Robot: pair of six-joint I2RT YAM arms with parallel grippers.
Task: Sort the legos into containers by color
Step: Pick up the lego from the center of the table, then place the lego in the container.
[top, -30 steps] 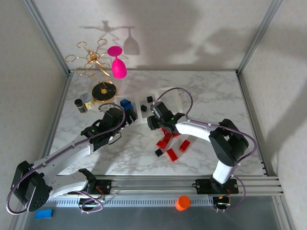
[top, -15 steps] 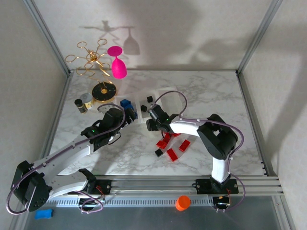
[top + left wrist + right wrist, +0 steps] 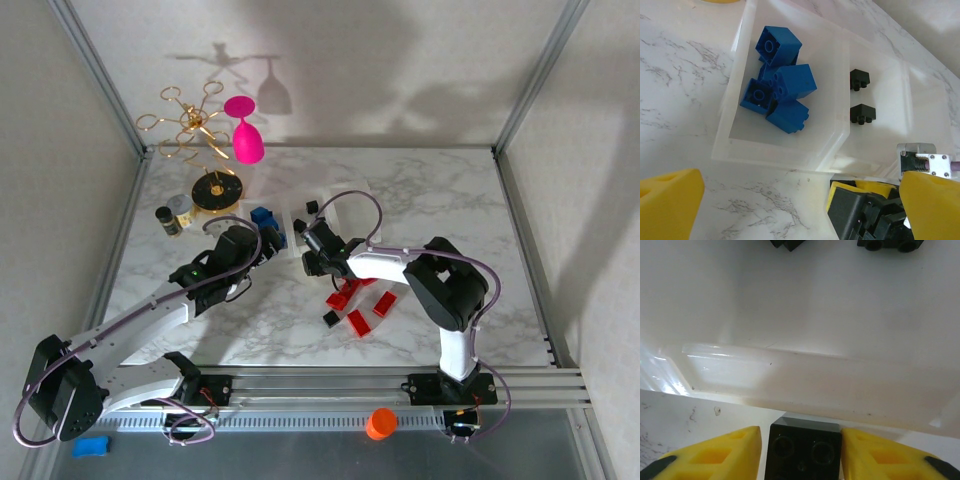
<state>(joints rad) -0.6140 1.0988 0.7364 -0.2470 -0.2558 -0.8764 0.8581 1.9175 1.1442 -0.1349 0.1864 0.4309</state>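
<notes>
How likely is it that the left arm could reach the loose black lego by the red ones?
Probably yes: bare marble lies between its open fingers and the loose black lego; the right arm crosses just beyond.

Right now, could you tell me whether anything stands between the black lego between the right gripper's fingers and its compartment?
Only that compartment's translucent near wall, right ahead of the black lego between the right gripper's fingers.
</notes>
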